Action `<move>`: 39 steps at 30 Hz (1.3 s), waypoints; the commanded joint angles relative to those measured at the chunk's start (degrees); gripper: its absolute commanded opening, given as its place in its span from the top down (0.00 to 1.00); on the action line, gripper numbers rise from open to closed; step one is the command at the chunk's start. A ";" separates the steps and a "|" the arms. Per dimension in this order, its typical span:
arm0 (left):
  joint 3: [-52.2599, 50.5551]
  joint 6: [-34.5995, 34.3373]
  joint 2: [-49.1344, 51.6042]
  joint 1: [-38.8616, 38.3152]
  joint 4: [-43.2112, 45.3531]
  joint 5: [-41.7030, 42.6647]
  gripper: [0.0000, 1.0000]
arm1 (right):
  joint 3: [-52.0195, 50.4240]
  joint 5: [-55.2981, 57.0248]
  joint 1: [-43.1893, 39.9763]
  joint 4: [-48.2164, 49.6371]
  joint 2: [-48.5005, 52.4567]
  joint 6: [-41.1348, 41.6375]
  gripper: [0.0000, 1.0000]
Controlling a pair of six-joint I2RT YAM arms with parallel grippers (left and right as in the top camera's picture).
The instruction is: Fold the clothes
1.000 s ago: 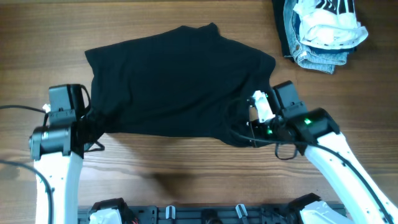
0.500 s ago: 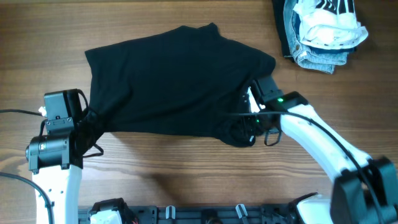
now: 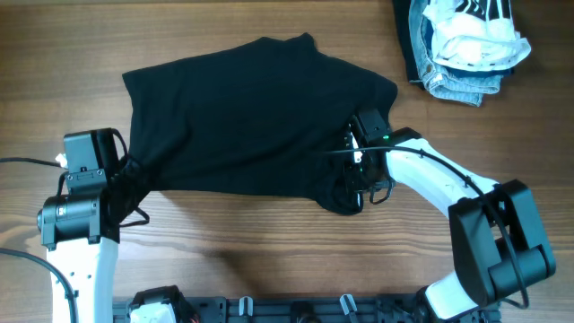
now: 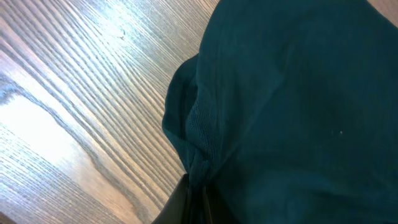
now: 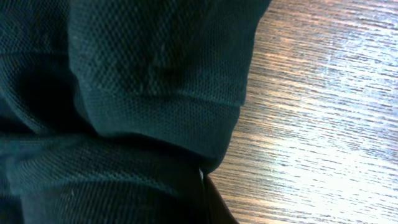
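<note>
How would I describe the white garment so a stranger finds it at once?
On the wooden table, go to the far right corner, seen from above. There the white garment lies crumpled on blue jeans. It is the only white cloth; the big shirt in the middle is black.

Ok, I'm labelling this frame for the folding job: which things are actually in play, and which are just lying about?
In play: black knit shirt, spread out; left gripper and right gripper, each shut on a near corner.
Lying about: heap of blue denim and white cloth, untouched at the wooden table's far right corner.
</note>
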 commanded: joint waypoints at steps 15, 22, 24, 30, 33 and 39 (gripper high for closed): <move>1.07 2.62 -2.21 0.37 -2.89 -2.80 0.96 | 5.29 1.05 -11.85 -24.24 -28.37 -2.80 0.96; 1.05 2.58 -2.84 0.37 -3.54 -2.08 0.96 | 5.86 -0.83 -11.85 -24.46 -28.85 -4.04 0.96; 1.05 2.58 -2.32 0.37 -3.58 -1.62 0.96 | 5.86 -2.19 -11.85 -22.62 -27.34 -4.85 0.96; 0.42 2.54 2.62 0.37 -1.64 -0.76 0.96 | 5.86 -5.35 -11.85 -14.75 -19.96 -5.62 0.96; 0.24 2.58 6.51 0.37 0.42 -0.81 0.96 | 5.86 -6.14 -11.85 -10.62 -16.20 -6.25 0.96; 0.24 2.60 14.14 0.37 7.74 -2.45 0.96 | 5.86 -6.05 -11.85 -1.62 -11.23 -6.38 0.96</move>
